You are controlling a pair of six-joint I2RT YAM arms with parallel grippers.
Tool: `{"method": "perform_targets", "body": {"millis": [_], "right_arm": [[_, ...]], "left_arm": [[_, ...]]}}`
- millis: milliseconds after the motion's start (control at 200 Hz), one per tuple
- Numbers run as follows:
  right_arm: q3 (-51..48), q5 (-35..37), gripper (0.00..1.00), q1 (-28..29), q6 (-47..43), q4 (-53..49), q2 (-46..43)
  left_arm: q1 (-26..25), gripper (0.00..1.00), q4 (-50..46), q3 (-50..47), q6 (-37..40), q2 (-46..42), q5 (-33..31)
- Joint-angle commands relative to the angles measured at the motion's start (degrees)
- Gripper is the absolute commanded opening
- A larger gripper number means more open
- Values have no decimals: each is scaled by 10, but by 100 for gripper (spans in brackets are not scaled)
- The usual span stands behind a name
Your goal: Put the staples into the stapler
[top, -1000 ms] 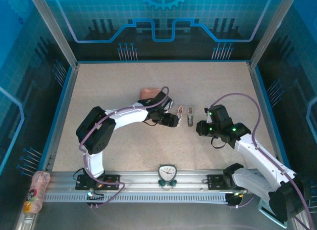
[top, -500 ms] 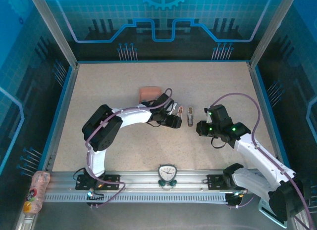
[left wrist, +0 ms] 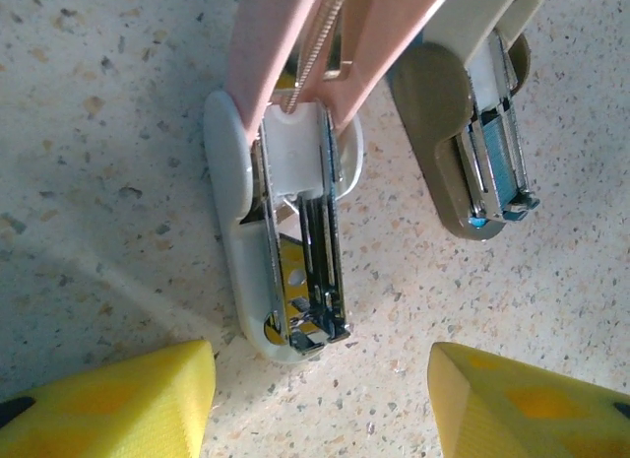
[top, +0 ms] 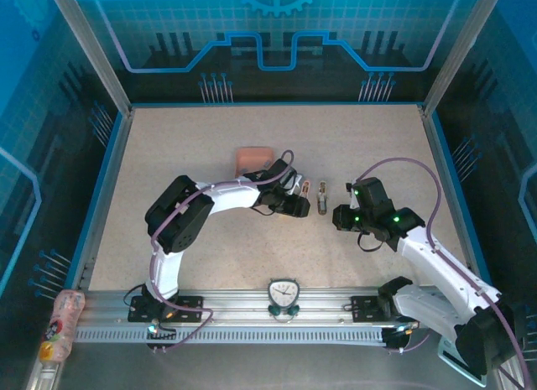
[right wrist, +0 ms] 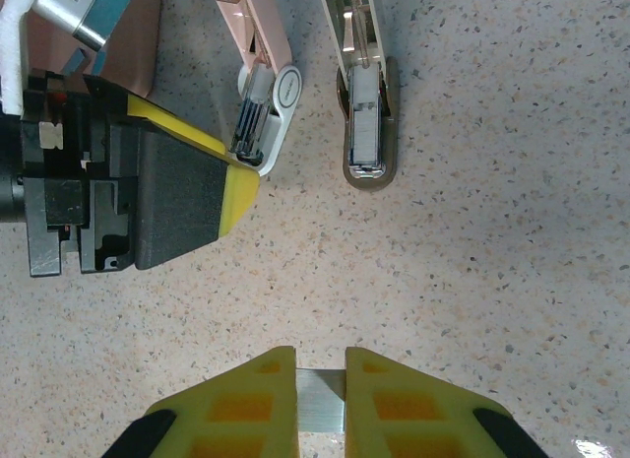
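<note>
Speckled beige tabletop [top: 168,155] with a blue rim, inside blue printed walls [top: 277,38]. Left gripper [left wrist: 320,391]: jaws well apart, holding nothing, flanking the end of the pink stapler [left wrist: 285,271], with one yellow fingertip [right wrist: 241,187] just beside its white base. The stapler lies mid-table, hinged open with its shiny metal magazine exposed, just beside a tan stapler [left wrist: 463,113] and near the salmon tray [top: 253,159]. Right gripper [right wrist: 320,364]: nearly closed, pinching a flat silvery staples strip [right wrist: 320,404].
</note>
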Motion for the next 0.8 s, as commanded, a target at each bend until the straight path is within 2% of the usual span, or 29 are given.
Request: {"method": "perform_targets", "body": {"millis": [0,795], "right_arm": [[4,3,15,-5,-7,-3,-8],[18,-1,15,-5,-10,-6,9]], "left_arm": [[-10,60,15,18,-5,18,31],[-14,60,21,10,-12,-2,38]]}}
